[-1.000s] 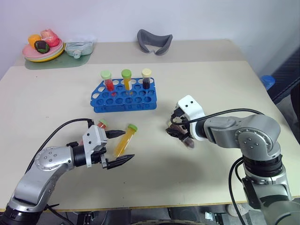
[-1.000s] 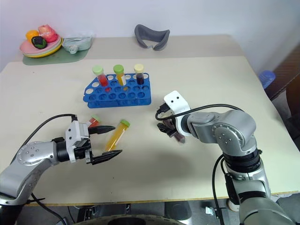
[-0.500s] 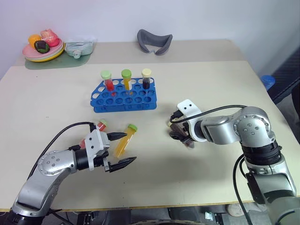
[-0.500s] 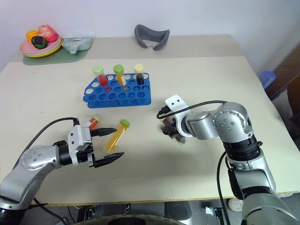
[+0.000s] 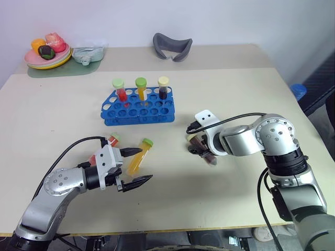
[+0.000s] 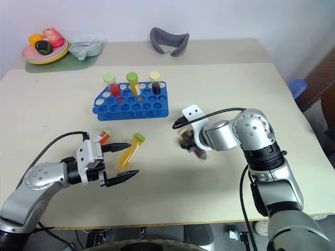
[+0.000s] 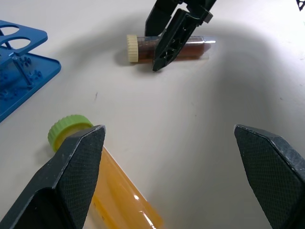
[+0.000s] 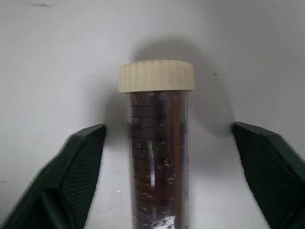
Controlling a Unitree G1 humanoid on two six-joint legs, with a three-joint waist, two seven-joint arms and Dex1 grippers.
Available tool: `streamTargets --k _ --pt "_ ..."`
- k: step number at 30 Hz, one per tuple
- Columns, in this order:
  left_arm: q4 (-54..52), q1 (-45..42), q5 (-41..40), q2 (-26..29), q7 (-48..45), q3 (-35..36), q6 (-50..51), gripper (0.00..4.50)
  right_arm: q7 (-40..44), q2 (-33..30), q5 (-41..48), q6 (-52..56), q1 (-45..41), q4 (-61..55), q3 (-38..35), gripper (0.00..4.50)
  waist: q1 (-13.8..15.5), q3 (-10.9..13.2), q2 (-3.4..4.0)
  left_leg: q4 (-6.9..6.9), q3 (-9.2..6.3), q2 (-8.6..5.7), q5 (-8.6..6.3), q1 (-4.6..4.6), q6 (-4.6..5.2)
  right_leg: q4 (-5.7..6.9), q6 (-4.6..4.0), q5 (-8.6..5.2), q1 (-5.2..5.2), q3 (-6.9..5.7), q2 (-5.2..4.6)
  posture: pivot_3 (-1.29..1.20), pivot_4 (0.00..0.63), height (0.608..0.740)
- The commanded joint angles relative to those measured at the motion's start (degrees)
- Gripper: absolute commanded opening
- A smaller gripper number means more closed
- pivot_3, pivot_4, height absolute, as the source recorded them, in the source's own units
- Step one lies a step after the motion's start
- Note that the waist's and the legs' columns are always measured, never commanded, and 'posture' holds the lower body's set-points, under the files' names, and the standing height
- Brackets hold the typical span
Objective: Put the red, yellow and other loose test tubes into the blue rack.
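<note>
The blue rack [image 5: 138, 109] stands at mid table. A dark brown loose test tube [image 8: 159, 143] with a cream cap lies on the table. My right gripper [image 8: 167, 131] points down over it, open, one finger on each side with a gap to the glass. The yellow-orange tube [image 5: 137, 159] with a green cap lies between the spread fingers of my open left gripper [image 5: 134, 167], close to one finger [image 7: 76, 167]. The red tube [image 5: 107, 142] lies just behind that gripper. The left wrist view also shows the brown tube [image 7: 195, 47] under the right gripper's fingers [image 7: 171, 40].
Three capped tubes, red [image 5: 120, 90], yellow [image 5: 141, 89] and dark [image 5: 164, 88], stand in the rack's back row. At the far left are a plate of toy food [image 5: 47, 55] and a packet on a green mat [image 5: 88, 52]. A grey curved object [image 5: 172, 47] lies at the back.
My right wrist has rolled over the brown tube and the forearm has swung round. The left gripper has kept its place around the yellow-orange tube.
</note>
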Motion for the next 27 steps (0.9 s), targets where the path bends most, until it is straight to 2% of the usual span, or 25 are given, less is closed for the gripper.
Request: streamTargets --k 1,7,10,11,12,18,20,22,24,27 --pt "-0.55 -0.24 0.56 -0.23 0.34 0.42 -1.33 4.50 -0.08 0.30 -0.24 0.38 -0.52 -0.10 1.10 2.53 -0.01 0.00 0.00 0.00 0.00 0.00 0.00 0.00 0.00 0.00 0.00 0.00 0.00 0.00 0.00 0.00 0.150 0.740" --pt "-0.87 -0.58 0.89 -0.43 0.84 0.01 -1.03 4.50 0.27 0.54 -1.07 0.38 -0.49 -1.31 1.89 2.53 -0.02 0.00 0.00 -0.01 0.00 0.00 0.00 0.00 0.00 0.00 0.00 0.00 -0.01 0.00 0.01 0.00 0.150 0.740" --pt "-1.36 -1.06 0.90 -0.37 1.28 -0.09 -0.48 4.50 0.42 0.67 -1.28 0.38 -0.28 -1.68 1.80 1.63 0.00 0.00 0.00 -0.01 0.00 0.01 0.00 0.00 0.00 0.00 -0.01 0.00 -0.01 0.00 0.01 0.00 0.150 0.740" --pt "-1.38 -1.24 0.91 -0.34 1.39 -0.12 -0.39 4.50 0.42 0.80 -1.47 0.38 -0.28 -1.70 1.71 1.13 0.01 0.00 0.00 -0.01 0.00 0.01 0.00 0.00 0.01 0.00 -0.01 -0.01 -0.01 0.00 0.01 0.00 0.150 0.740" --pt "-1.37 -1.35 0.91 -0.32 1.47 -0.13 -0.33 4.50 0.42 0.88 -1.66 0.38 -0.29 -1.76 1.65 0.81 0.01 0.00 0.00 -0.01 0.00 0.01 0.00 0.00 0.01 0.00 -0.01 -0.01 -0.01 0.00 0.01 0.00 0.150 0.740" --pt "-2.49 -3.34 0.15 -0.06 3.09 0.45 2.32 4.50 2.35 2.20 -4.21 0.38 -2.44 -4.58 0.66 0.79 -0.07 0.01 0.01 -0.01 0.00 0.01 0.00 0.00 0.01 0.00 -0.01 -0.01 -0.01 0.00 0.01 0.00 0.150 0.740" --pt "-2.65 -4.04 -0.15 -0.10 4.33 1.57 3.46 4.50 5.95 2.28 -7.34 -0.25 -3.66 -8.66 1.22 0.79 -0.04 0.04 0.07 -0.01 0.00 0.01 0.00 -0.02 0.01 0.01 -0.01 0.00 -0.07 0.01 0.02 0.00 0.150 0.740" --pt "-2.16 -4.43 -1.30 -0.93 6.24 3.92 4.38 4.50 13.24 0.65 -12.31 -5.34 -4.38 -14.80 3.28 0.79 -0.01 0.07 0.12 -0.02 0.00 0.01 0.00 -0.08 0.01 0.03 -0.01 -0.01 -0.15 0.01 0.02 0.00 0.150 0.740" --pt "-1.81 -5.02 -3.28 -1.92 7.98 6.16 5.73 4.50 21.35 -1.73 -19.40 -12.50 -4.57 -19.66 6.30 0.79 0.09 0.08 0.12 -0.07 -0.01 0.01 0.00 -0.14 0.01 0.03 -0.01 -0.01 -0.25 0.01 0.02 0.00 0.150 0.740" --pt "0.60 -6.50 -5.48 -5.32 12.88 11.08 6.24 4.50 33.32 -1.89 -33.05 -30.99 -2.45 -20.93 8.58 0.79 0.11 0.07 0.12 -0.08 0.00 0.01 -0.01 -0.15 0.02 -0.01 0.00 -0.01 -0.24 0.00 0.00 0.00 0.150 0.740"
